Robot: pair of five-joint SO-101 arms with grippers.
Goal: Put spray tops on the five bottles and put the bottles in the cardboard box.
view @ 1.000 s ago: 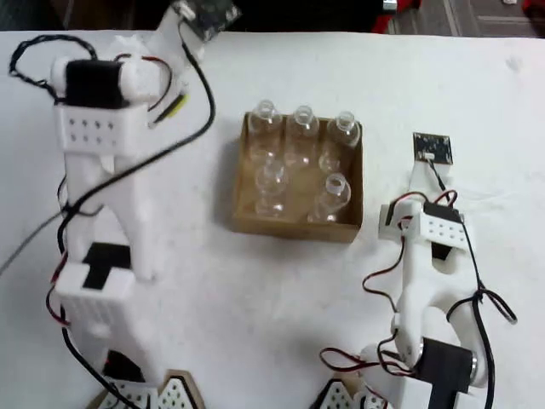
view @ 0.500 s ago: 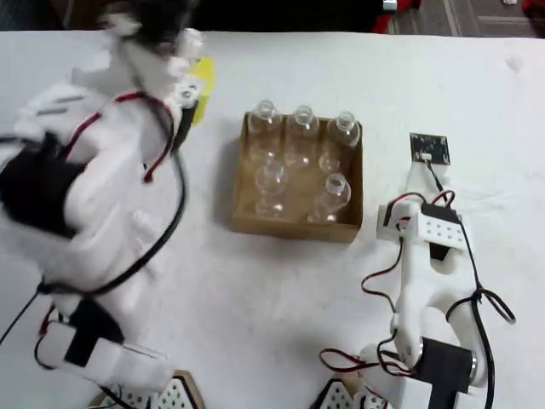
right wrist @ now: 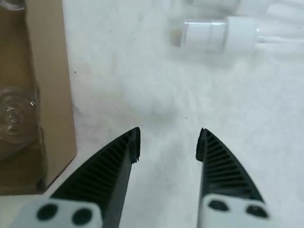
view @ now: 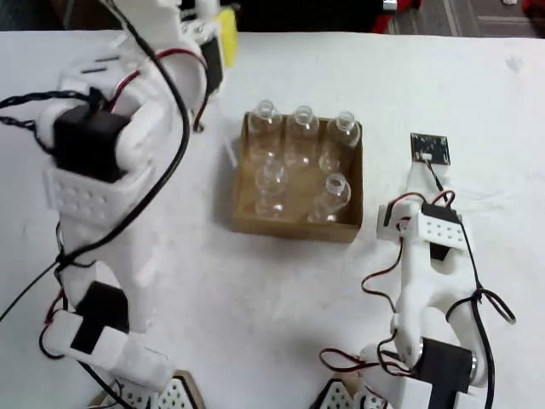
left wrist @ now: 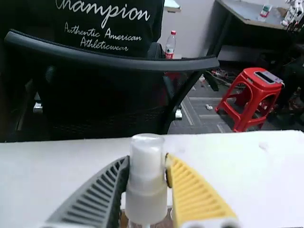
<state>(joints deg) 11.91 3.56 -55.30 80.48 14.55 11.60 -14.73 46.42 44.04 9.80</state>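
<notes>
- My right pincer (right wrist: 167, 137) hangs low over the white table (right wrist: 156, 85), fingers apart and holding nothing, just beside the cardboard box (right wrist: 50, 85).
- Past it a loose spray top (right wrist: 209, 35) lies on its side.
- The box holds five bottles (view: 271, 183), necks open.
- At the table's far edge my left pincer (left wrist: 147, 164) is clamped on the held spray top (left wrist: 145, 190).
- Beyond that are a black chair (left wrist: 109, 61) and a red-labelled bottle (left wrist: 170, 43), its print too small to read.
</notes>
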